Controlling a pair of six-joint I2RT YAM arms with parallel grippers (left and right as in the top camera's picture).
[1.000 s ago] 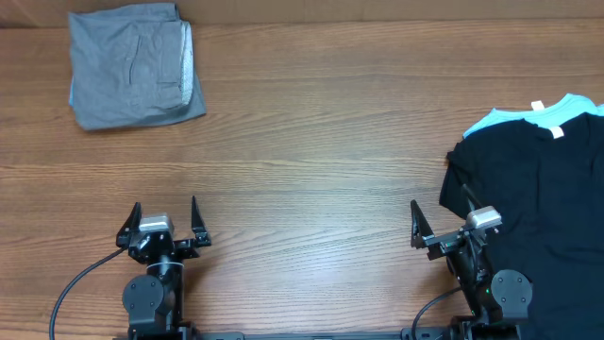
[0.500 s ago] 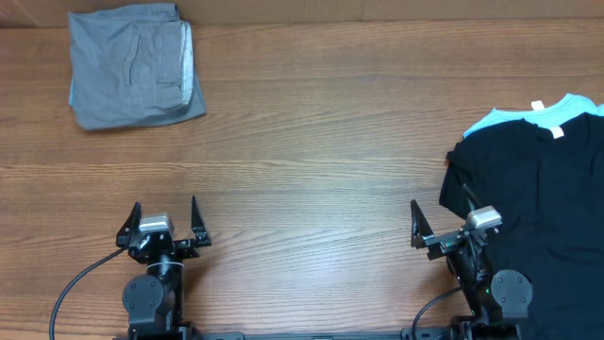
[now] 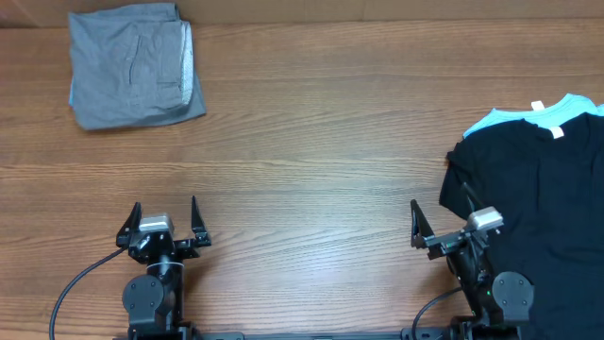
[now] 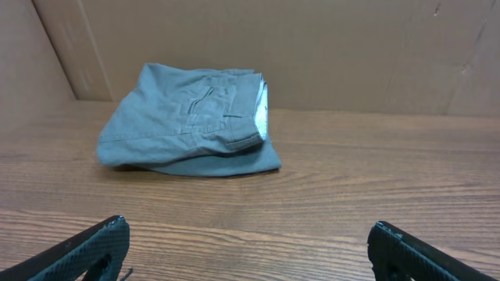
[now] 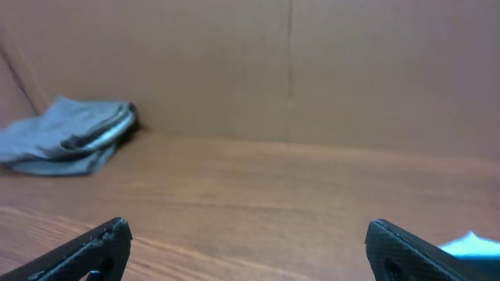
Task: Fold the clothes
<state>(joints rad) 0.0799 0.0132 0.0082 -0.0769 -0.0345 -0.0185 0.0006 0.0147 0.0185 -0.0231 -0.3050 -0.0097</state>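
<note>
Lengthways black T-shirt (image 3: pixel 557 189), collar (image 3: pixel 550 127) far side

The left gripper (image 3: pixel 165 212) and right gripper (image 3: pixel 442 215) are each showing two slim, pointed black fingers (image 4: pixel 78 251), a small silver block (image 3: pixel 154 224) and a round black joint housing (image 3: pixel 143 300); a black cable (image 3: pixel 71 286) is curling away.

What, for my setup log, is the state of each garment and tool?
Grey garment: folded, far left.
Light-blue T-shirt: mostly covered, only its collar edge showing.
Black T-shirt: unfolded, lying over it.
Left tool: open, empty.
Right tool: open, empty.
</note>
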